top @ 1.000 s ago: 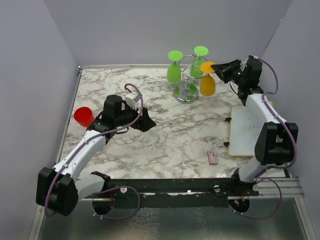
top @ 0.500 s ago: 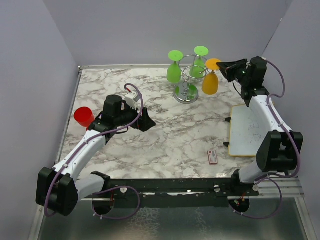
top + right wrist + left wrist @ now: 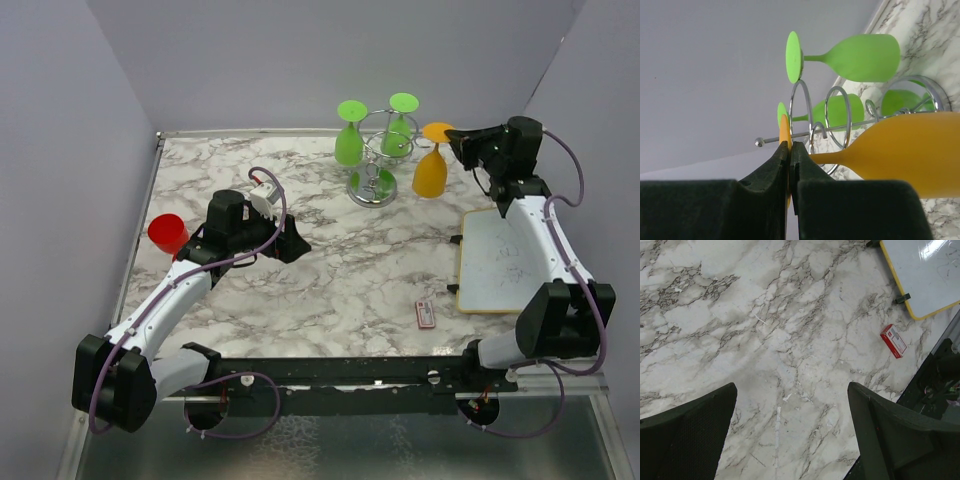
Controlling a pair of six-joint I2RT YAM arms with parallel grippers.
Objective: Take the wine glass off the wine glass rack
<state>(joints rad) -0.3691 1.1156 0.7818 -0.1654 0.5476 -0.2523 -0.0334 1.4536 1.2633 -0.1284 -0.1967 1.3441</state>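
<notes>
Marbled white tabletop (image 3: 330, 270) ran back to plain lavender walls. Near the far edge stood the wine glass rack (image 3: 372, 178), its chrome stem upright on a round disc base, with two green glasses (image 3: 348, 143) hanging bowl-down from its wire loops. The orange wine glass (image 3: 430, 172) was in the air just beside the rack on its right. It was upside down with its round foot uppermost and bowl towards the table, its long axis close to vertical. The right gripper (image 3: 789, 148) had its jaws pinched together on the rim of that foot. The left gripper (image 3: 790, 410) hung over bare marble well away, its jaws spread wide around nothing. A red cup (image 3: 168, 233), a yellow-edged whiteboard (image 3: 505, 260) and a small red box (image 3: 425, 315) lay elsewhere on the table.
</notes>
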